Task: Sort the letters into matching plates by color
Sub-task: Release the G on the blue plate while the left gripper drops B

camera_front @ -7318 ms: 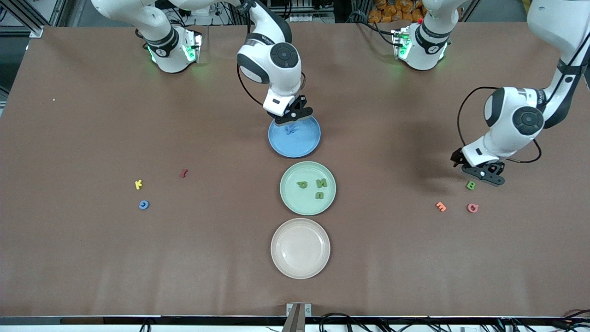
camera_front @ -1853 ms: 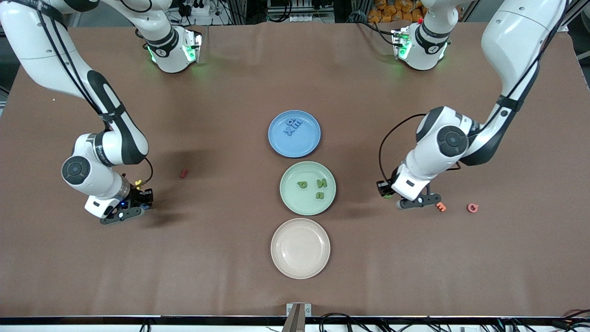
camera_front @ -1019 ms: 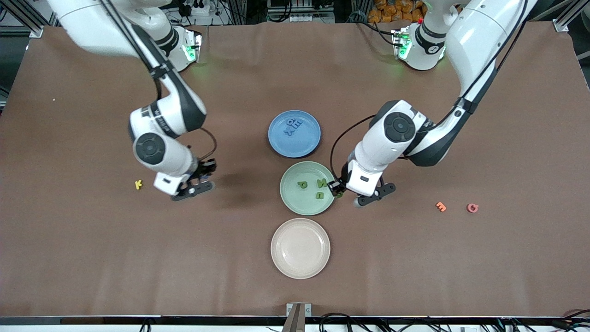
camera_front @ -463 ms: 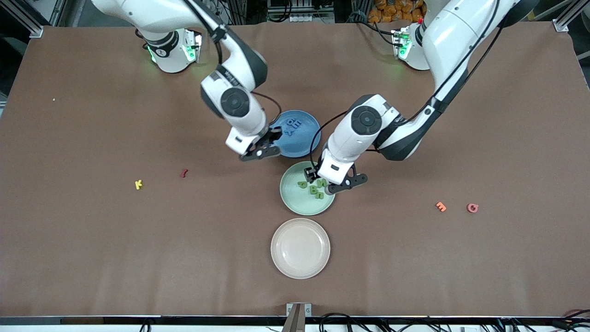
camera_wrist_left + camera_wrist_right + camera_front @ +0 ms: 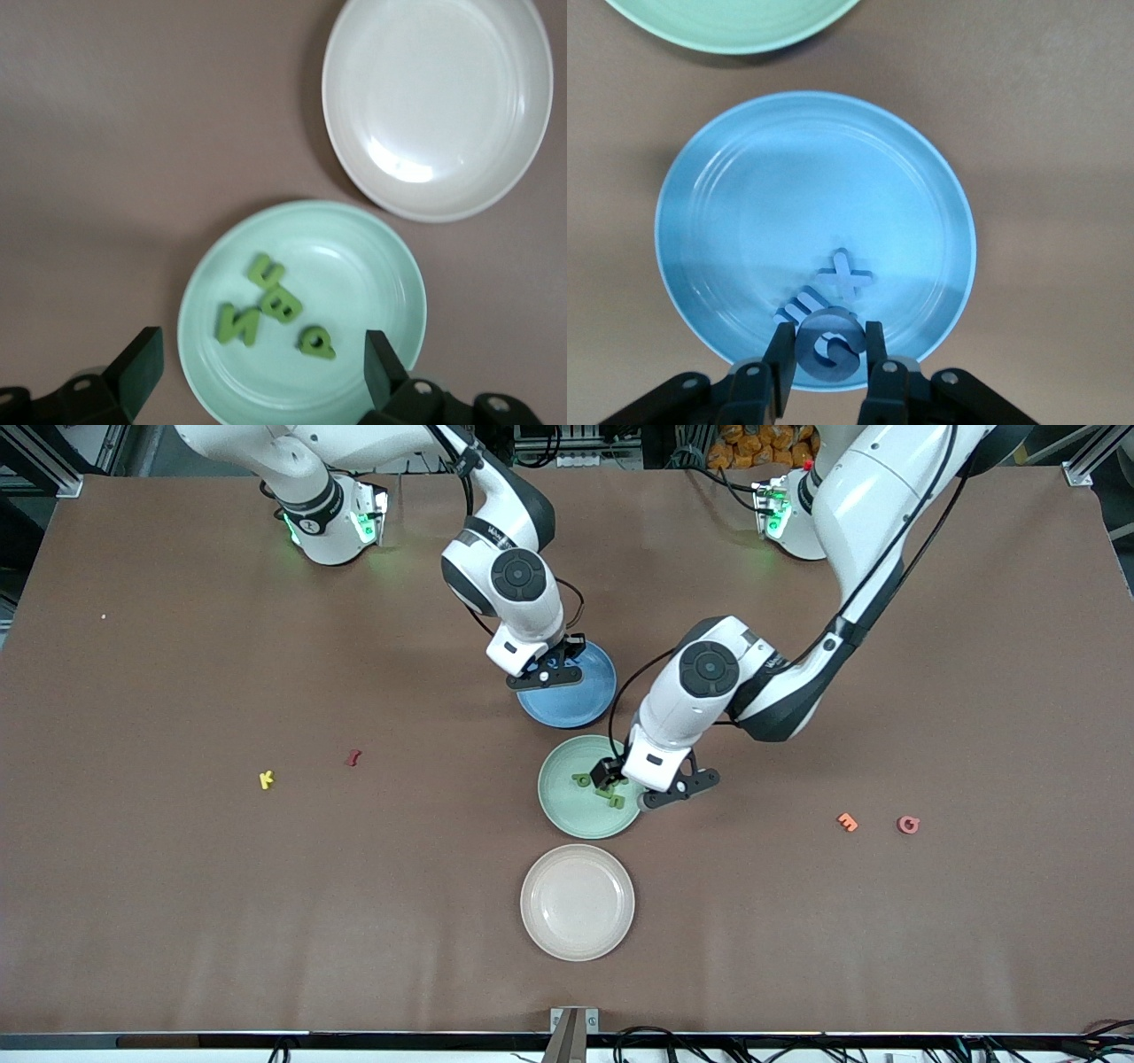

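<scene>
Over the green plate [image 5: 567, 815]: left tool [image 5: 257, 376], fingers spread wide and empty, touching nothing. Four green letters [image 5: 270, 305] lying loose in a cluster on that plate, directly below the spread fingers. Partly hidden by the left tool in the front view, with only some of them showing [image 5: 595, 788].

Over the blue plate [image 5: 580, 704]: right tool [image 5: 826, 363], fingers clenched on a blue letter G [image 5: 827, 345], held up clear of the plate. Two more blue letters, an X [image 5: 843, 276] and an E [image 5: 796, 310], resting on the plate just beneath the held piece.

Nearest the front camera: beige plate [image 5: 577, 902], in line with the other two.

On the worktop [image 5: 177, 912] toward the right arm's end: yellow letter [image 5: 266, 779] and dark red letter [image 5: 353, 758], near each other. Toward the left arm's end: orange letter [image 5: 847, 822] and pink letter [image 5: 908, 825], side by side, well apart from the plates.
</scene>
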